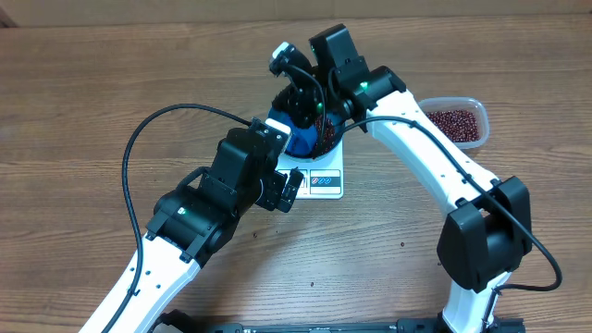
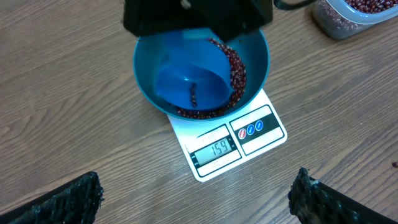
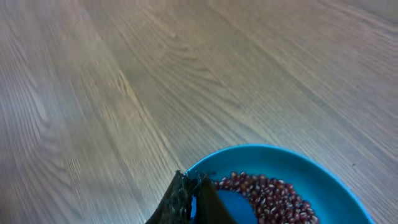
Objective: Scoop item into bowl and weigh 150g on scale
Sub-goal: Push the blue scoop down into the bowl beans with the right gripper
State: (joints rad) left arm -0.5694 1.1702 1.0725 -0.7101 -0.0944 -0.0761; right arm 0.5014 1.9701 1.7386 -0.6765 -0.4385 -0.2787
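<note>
A: Beans [image 2: 236, 71], how do they look?
B: Small, dark red-brown, lying in a crescent along the inner wall of the blue bowl [image 2: 144, 87], which sits on the white scale [image 2: 264, 134].
A: Grippers?
B: Right gripper [image 3: 191, 186] has its fingers pressed together, pinching the blue scoop [image 2: 183, 81] that dips into the bowl. Left gripper [image 2: 193, 202] is spread wide, holds nothing and hovers over the table [image 2: 74, 112] by the scale's display edge.
A: And the beans relative to them?
B: Just beside the scoop and the right fingertips, and apart from the left fingers.

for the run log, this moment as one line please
left pincer open, facing scale | right pincer shut on scoop in bowl | bowl on scale | beans in bowl
</note>
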